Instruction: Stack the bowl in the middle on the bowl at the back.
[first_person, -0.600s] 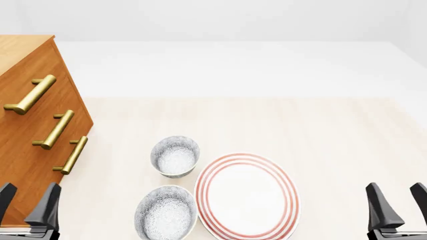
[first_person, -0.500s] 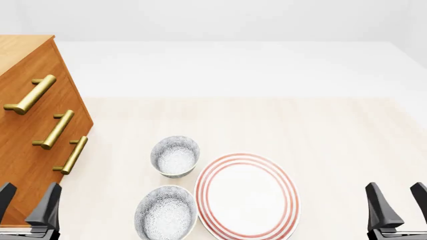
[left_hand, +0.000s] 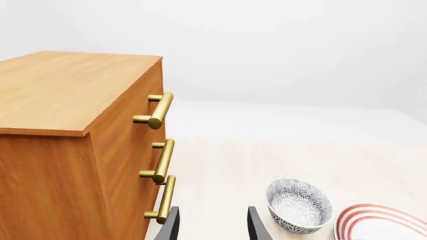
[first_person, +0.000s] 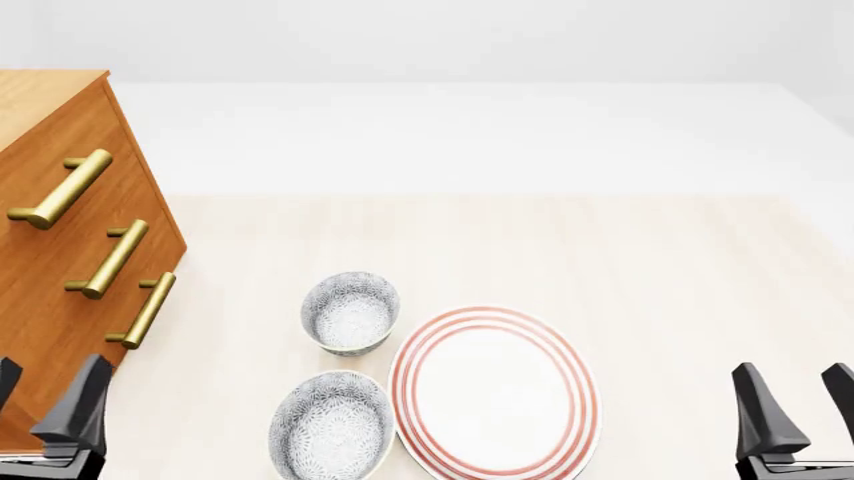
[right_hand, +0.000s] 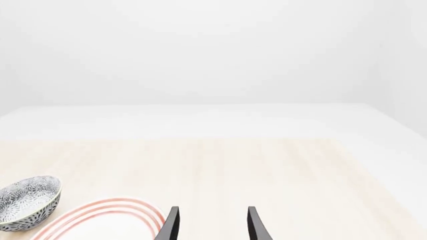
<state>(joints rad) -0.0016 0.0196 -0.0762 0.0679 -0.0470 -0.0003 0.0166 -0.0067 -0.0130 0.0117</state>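
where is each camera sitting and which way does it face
Front view: fixed above and behind the arms, looking forward and down at both bowls, plate and drawers; both grippers show at the bottom corners.
Left wrist view: behind the left gripper, facing the drawers and back bowl.
Right wrist view: behind the right gripper, facing along the table.
All three share the back bowl and plate.

Through the right wrist camera I see my right gripper (right_hand: 211, 225) with its two dark fingers apart and nothing between them, hanging over the pale wooden table (right_hand: 267, 170). A speckled bowl (right_hand: 28, 201) sits off to one side, just beside the red-ringed plate (right_hand: 107, 222), whose rim reaches close to one finger.
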